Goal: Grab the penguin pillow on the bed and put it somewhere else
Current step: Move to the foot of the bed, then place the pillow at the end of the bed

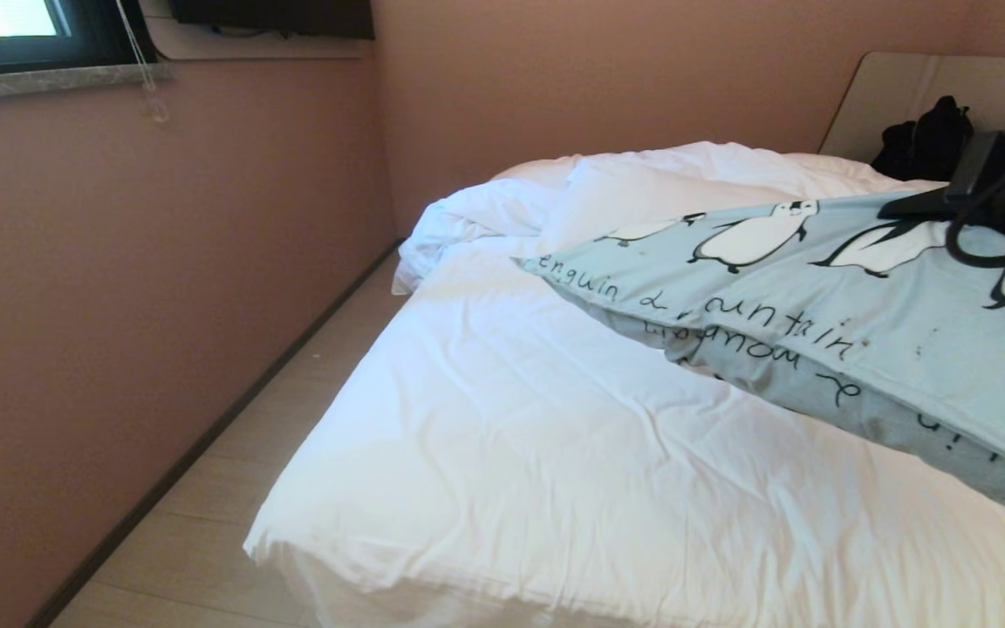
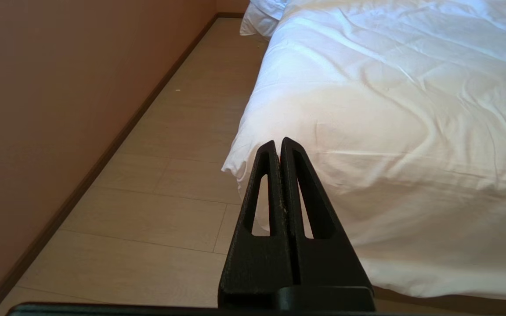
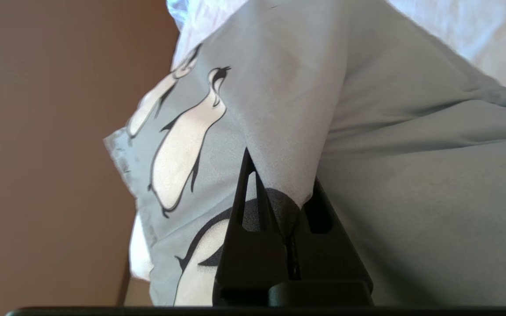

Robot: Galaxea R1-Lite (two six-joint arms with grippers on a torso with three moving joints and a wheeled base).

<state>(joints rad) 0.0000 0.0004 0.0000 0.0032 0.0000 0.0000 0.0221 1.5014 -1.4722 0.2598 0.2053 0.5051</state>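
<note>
penguin pillow: right end cut off by head view's edge
right gripper: fingertips buried in pillow fabric

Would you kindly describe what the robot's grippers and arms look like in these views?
Both the left gripper and the right gripper have matte black fingers, tapering to points, each with a long triangular cut-out. In the head view the right arm is black, with looping black cables.

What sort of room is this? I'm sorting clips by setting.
Probably a bedroom, maybe a hotel's: a bed with rumpled white sheets, a penguin pillow, a padded headboard.
</note>
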